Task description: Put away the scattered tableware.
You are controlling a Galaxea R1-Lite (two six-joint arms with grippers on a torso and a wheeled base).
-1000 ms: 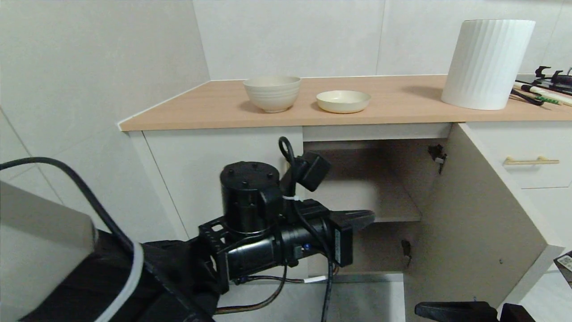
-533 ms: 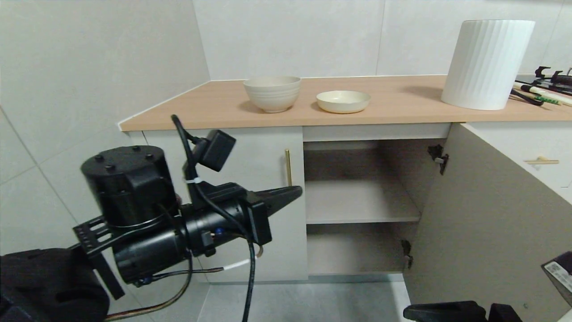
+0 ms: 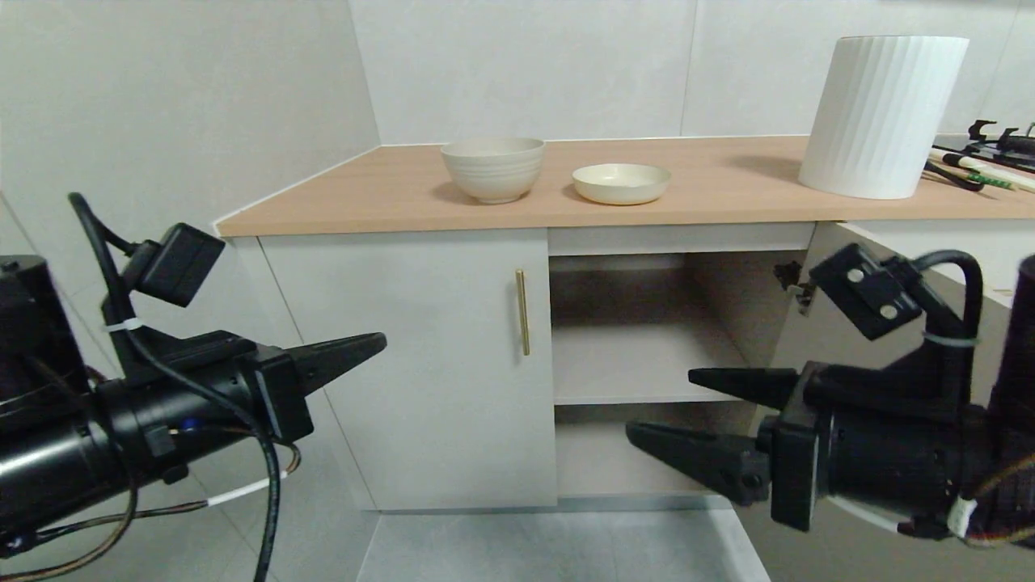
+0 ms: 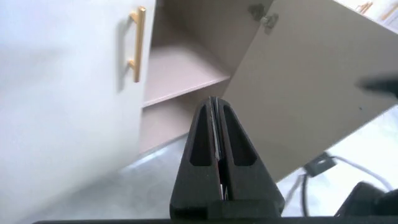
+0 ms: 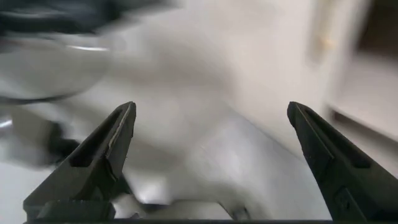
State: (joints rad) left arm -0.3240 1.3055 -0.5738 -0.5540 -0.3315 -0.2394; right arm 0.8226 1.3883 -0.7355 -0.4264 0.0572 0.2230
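Note:
A cream ribbed bowl [image 3: 492,167] and a shallow cream dish [image 3: 621,183] sit side by side on the wooden countertop [image 3: 388,198]. Below them the cabinet's right door [image 3: 881,380] stands wide open, showing an inner shelf [image 3: 647,364]; the door [image 4: 323,81] and shelf [image 4: 180,71] also appear in the left wrist view. My left gripper [image 3: 376,344] is shut and empty, low at the left in front of the closed cabinet door [image 3: 420,364]. My right gripper [image 3: 659,408] is open and empty, in front of the open compartment. Its fingers [image 5: 99,155] are spread wide in the right wrist view.
A tall white ribbed container [image 3: 881,113] stands on the countertop at the right, with utensils [image 3: 982,162] beyond it. The closed left door carries a brass handle [image 3: 522,311]. Tiled walls close the corner at the left. Grey floor [image 3: 550,546] lies below.
My left arm has swung left, away from the open compartment, with its gripper still shut. My right arm has risen into the head view at the right, its gripper open.

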